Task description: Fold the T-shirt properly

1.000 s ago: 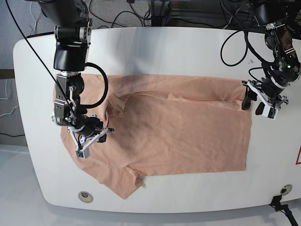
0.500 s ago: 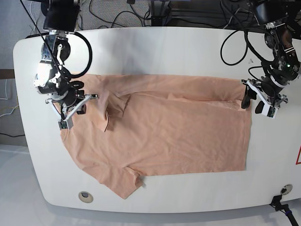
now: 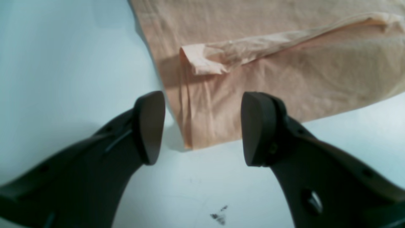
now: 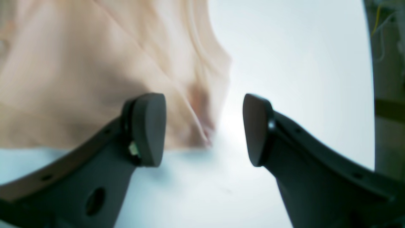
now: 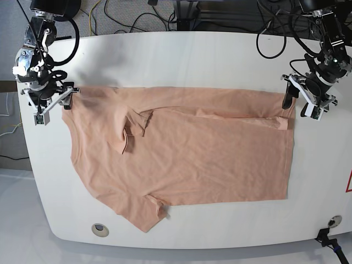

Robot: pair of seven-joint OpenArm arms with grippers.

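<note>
The peach-pink T-shirt [image 5: 192, 154] lies spread and wrinkled on the white table [image 5: 181, 60], with a folded strip along its far edge. My left gripper [image 5: 295, 105] is open at the shirt's far right corner. In the left wrist view the gripper [image 3: 202, 126] straddles that corner of the T-shirt [image 3: 269, 79] without closing on it. My right gripper [image 5: 54, 104] is open at the shirt's far left edge. The blurred right wrist view shows the gripper [image 4: 204, 129] open, with the edge of the T-shirt [image 4: 95, 63] behind the left finger.
Cables lie behind the table's far edge [image 5: 132, 16]. Round holes sit near the front edge at the left [image 5: 99, 228] and the right [image 5: 331, 221]. Small dark marks [image 3: 218, 217] show on the table below the left gripper.
My right arm has moved from over the shirt's left half up and left to the far left edge, and the sleeve now lies folded inward on top of the shirt. My left gripper has shifted slightly toward the far edge.
</note>
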